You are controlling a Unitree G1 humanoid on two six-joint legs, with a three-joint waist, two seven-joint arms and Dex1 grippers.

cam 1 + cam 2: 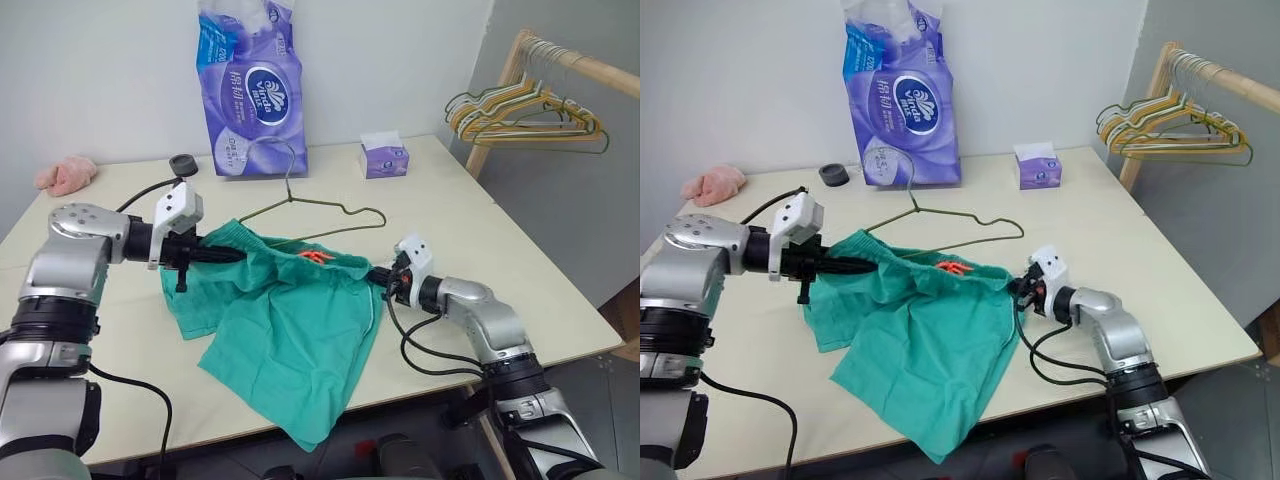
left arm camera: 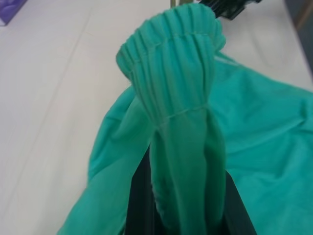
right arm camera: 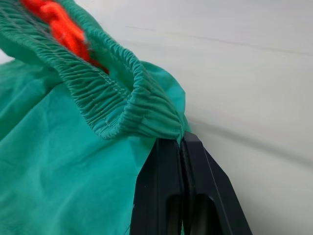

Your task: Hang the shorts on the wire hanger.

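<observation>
The teal-green shorts [image 1: 290, 320] lie on the table with their gathered waistband [image 3: 122, 105] stretched between my two grippers; an orange drawstring [image 1: 315, 258] shows at its middle. My left gripper [image 1: 232, 255] is shut on the waistband's left end, and the cloth bunches between its black fingers [image 2: 142, 200]. My right gripper [image 1: 378, 275] is shut on the waistband's right end, its fingers [image 3: 164, 181] pressed together at the hem. The wire hanger [image 1: 330, 215] is partly inside the shorts' waistband, with its hook toward the far side.
A purple tissue pack [image 1: 250, 85] stands at the back, with a small tissue box [image 1: 385, 158] to its right and a black round cap [image 1: 183, 163] to its left. A pink cloth lump [image 1: 67, 173] lies far left. A wooden rack with several hangers [image 1: 525, 110] stands beyond the table's right edge.
</observation>
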